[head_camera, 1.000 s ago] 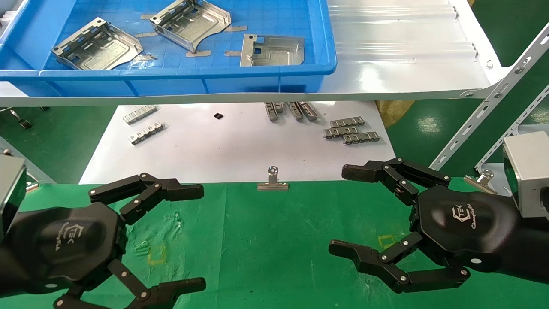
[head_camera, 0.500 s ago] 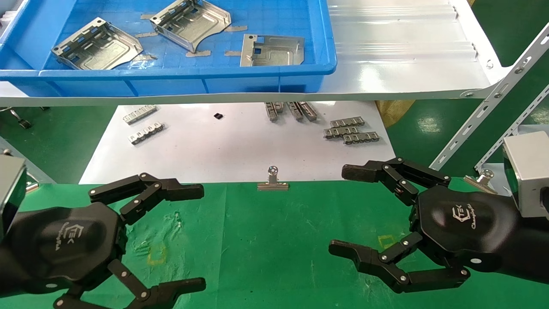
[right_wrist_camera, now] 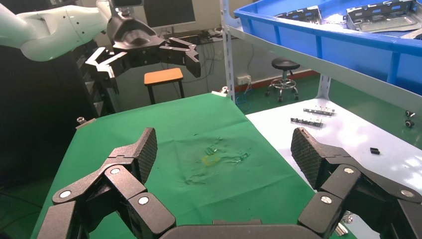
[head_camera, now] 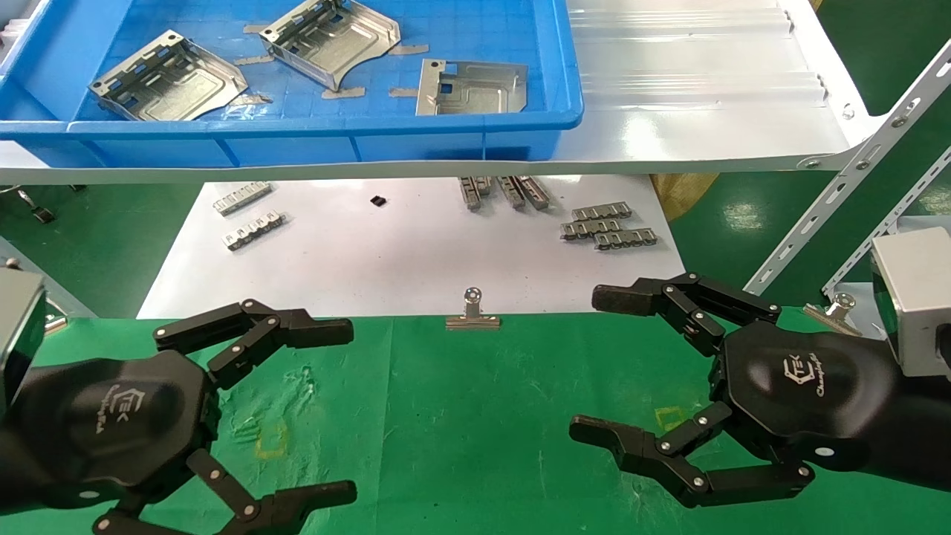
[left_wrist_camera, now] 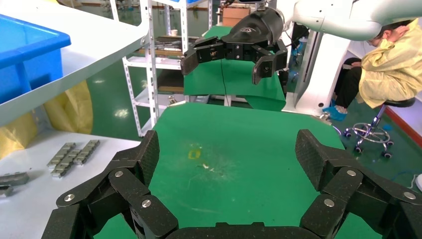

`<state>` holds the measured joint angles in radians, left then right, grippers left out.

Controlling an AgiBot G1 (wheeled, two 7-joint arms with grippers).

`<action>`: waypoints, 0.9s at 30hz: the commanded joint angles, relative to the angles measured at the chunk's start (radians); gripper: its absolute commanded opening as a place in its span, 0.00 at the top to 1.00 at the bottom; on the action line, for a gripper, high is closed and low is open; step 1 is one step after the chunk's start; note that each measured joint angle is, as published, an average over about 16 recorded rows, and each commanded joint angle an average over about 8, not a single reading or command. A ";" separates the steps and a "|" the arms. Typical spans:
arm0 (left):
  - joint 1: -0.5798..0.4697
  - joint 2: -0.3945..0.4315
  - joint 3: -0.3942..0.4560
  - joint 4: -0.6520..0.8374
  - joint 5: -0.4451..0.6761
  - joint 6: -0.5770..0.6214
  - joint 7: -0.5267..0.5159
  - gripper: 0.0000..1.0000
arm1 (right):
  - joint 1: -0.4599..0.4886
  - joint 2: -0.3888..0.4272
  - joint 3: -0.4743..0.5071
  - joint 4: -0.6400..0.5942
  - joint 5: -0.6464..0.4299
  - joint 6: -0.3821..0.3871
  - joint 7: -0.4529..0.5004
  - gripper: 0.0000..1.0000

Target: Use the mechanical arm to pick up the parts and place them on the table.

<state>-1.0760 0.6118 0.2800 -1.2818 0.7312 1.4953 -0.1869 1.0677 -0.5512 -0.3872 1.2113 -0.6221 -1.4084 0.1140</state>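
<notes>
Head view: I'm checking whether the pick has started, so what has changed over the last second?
Nothing visibly changed. The left hand and right hand stay open above the table, holding nothing, and all three parts remain in the blue bin.

The floor [left_wrist_camera: 114, 107] is glossy green; white slotted shelving [left_wrist_camera: 149, 64] and a black stool [right_wrist_camera: 284, 69] stand on it.
</notes>
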 commanded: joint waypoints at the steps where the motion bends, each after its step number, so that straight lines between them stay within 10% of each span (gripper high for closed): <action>1: 0.000 0.000 0.000 0.000 0.000 0.000 0.000 0.00 | 0.000 0.000 0.000 0.000 0.000 0.000 0.000 1.00; 27: 0.000 0.000 0.000 0.000 0.000 0.000 0.000 0.00 | 0.000 0.000 0.000 0.000 0.000 0.000 0.000 1.00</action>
<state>-1.0766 0.6119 0.2797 -1.2823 0.7312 1.4952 -0.1866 1.0677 -0.5512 -0.3872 1.2113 -0.6221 -1.4084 0.1140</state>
